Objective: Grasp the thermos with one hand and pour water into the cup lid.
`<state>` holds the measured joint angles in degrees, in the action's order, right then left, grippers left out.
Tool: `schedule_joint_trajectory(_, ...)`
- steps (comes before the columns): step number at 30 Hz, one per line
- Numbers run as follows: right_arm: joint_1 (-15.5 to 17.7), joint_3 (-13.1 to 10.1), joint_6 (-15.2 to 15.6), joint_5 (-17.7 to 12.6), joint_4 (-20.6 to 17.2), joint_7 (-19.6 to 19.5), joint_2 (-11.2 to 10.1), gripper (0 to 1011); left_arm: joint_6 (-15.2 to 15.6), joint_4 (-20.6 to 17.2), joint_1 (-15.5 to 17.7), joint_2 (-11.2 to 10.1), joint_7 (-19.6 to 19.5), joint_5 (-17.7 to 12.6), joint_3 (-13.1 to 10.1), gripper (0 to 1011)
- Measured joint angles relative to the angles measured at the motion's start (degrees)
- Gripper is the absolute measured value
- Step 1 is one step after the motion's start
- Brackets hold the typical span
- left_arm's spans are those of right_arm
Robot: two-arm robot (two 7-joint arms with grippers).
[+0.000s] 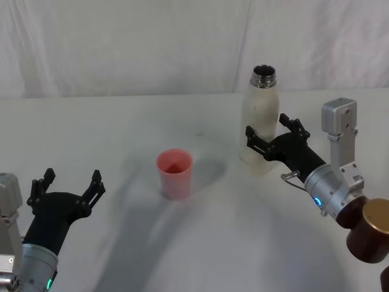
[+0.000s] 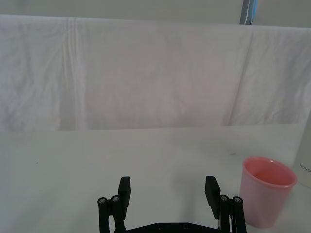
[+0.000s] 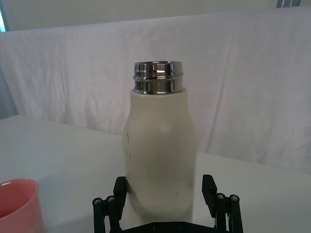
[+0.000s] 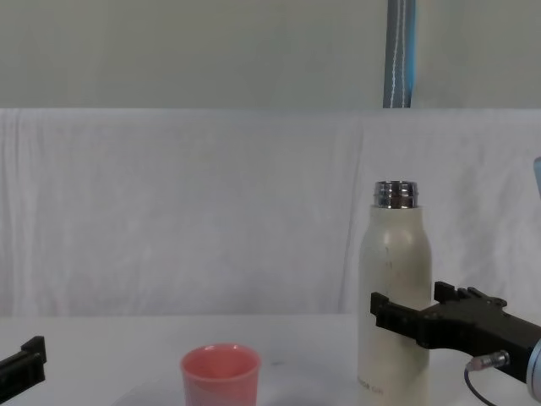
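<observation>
The cream-white thermos (image 1: 260, 125) stands upright and uncapped on the table at right of centre, its steel neck bare. My right gripper (image 1: 267, 126) is open, with one finger on each side of the thermos's lower body. In the right wrist view the thermos (image 3: 160, 145) sits between the fingers of the right gripper (image 3: 164, 187), with small gaps at the sides. The pink cup lid (image 1: 175, 173) stands upright to the thermos's left, a hand's width away. My left gripper (image 1: 72, 179) hovers open near the front left, well short of the cup lid (image 2: 267, 191).
A white cloth hangs as a backdrop (image 4: 169, 211) behind the table. A blue-grey pole (image 4: 399, 51) rises behind the backdrop. The right arm's brown joint (image 1: 371, 228) sits at the front right edge.
</observation>
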<state>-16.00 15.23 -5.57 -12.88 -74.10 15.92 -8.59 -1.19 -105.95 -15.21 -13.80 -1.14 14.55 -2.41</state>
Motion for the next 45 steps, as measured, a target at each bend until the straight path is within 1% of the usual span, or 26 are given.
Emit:
schedule_joint_trajectory(14, -0.7, 0.6, 0.3, -0.7, 0.4, 1.0, 0.2, 1000, 0.0, 0.0, 0.0, 0.0, 0.0, 0.0, 0.0, 1001)
schedule_joint_trajectory(31, -3.0, 1.1, 0.0, -0.2, 3.9, 0.7, 0.8, 1000, 0.0, 0.0, 0.0, 0.0, 0.0, 0.0, 0.0, 1001)
schedule_joint_trajectory(38, -3.5, 1.1, -0.1, 0.1, 4.7, 0.2, 1.3, 1000, 0.0, 0.0, 0.0, 0.0, 0.0, 0.0, 0.0, 1001)
schedule_joint_trajectory(45, -3.5, 1.0, -0.1, 0.1, 4.7, 0.2, 1.2, 1000, 0.0, 0.0, 0.0, 0.0, 0.0, 0.0, 0.0, 1001)
